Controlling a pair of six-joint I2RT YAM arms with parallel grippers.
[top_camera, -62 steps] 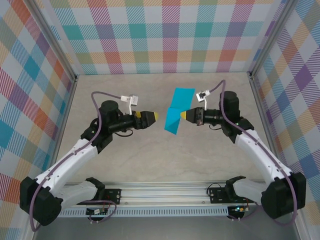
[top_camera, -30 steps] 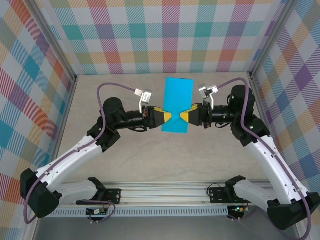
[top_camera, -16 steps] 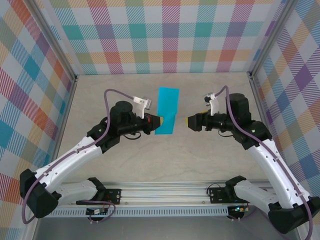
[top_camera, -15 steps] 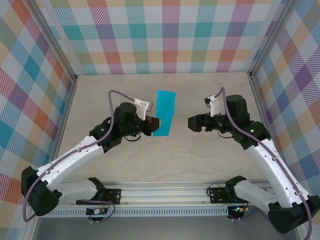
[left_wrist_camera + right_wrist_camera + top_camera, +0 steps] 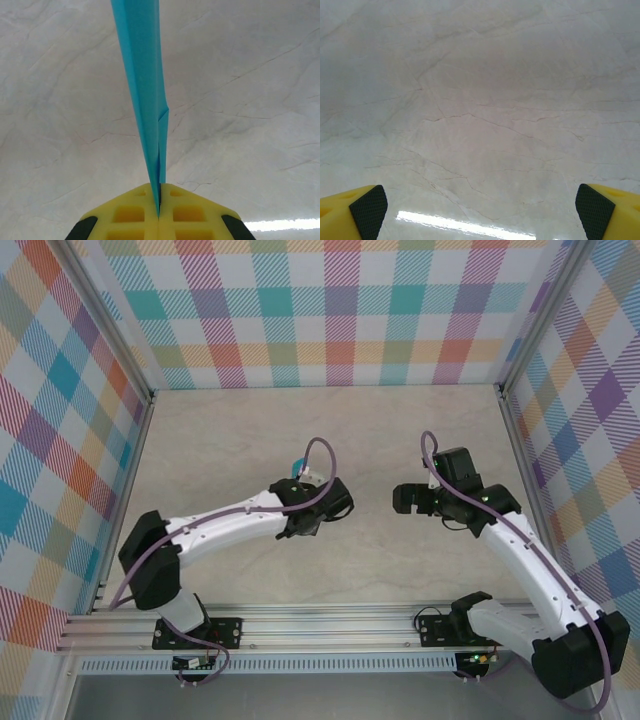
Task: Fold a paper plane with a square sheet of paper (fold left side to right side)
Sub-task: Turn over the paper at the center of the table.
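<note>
Pale marbled desk (image 5: 230, 440), fine grey veins running through it; bright plaid walls (image 5: 340, 310) on three sides; a silver rail (image 5: 330, 625) along the near edge.

counter (image 5: 240, 440): pale marble-look top, fine grey veining, faintly glossy; aluminium rail (image 5: 330, 625) along its near edge.

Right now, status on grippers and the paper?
Left gripper shut on folded blue paper. Right gripper open, empty. No obstruction seen.

Left end effector (image 5: 159, 214) clamped, right (image 5: 481, 206) splayed.
</note>
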